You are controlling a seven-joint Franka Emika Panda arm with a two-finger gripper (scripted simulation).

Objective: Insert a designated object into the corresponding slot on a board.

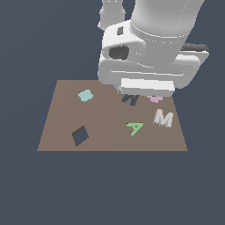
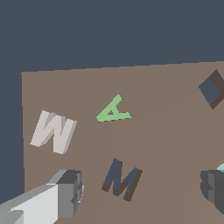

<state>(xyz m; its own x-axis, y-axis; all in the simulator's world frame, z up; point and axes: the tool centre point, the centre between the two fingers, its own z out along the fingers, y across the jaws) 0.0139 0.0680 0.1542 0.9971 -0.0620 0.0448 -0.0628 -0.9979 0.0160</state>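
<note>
Spread wide and empty, the pincer point(image 2: 142, 192) hangs directly over the M-shaped slot point(image 2: 121, 178) on the board point(image 2: 166, 127). Off to one side, beyond one finger point(image 2: 65, 192), lies the M block point(image 2: 53, 131), near the board's edge, unheld.

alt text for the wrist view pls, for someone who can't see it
A whitish-grey M block lies on a brown board, apart from the empty dark M-shaped slot. A flat green A lies above them in the view, a diamond recess sits at the edge, and the open gripper holds nothing.
</note>
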